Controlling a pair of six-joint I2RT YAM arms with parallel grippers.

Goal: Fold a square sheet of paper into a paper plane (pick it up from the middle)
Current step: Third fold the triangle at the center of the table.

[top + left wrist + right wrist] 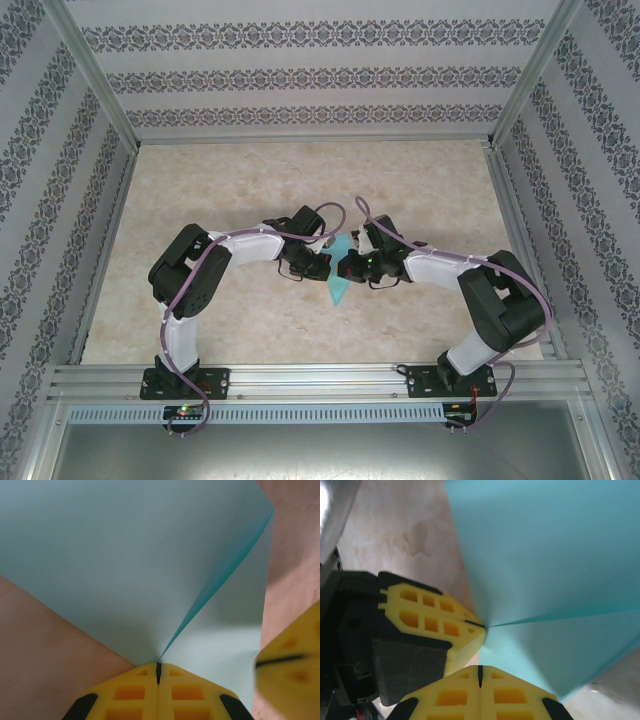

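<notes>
- The left arm of white shells and black joints (190, 290) is seen raised from its base, bent at the elbow, with its forearm turned inward toward the other arm.
- The right arm of the same white-and-black build (495, 295) is posed as its mirror.
- The left gripper with yellow ribbed fingers (158, 666) is closed (only a thin dark seam is seen between the pads), and the thin light-cyan creased sheet of paper (125, 555) is pinched at its tips.
- The right gripper with matching yellow fingers (480, 669) is likewise closed, but empty, just over the same sheet.
- The two sets of fingertips are held just beside each other, set at an angle.
</notes>
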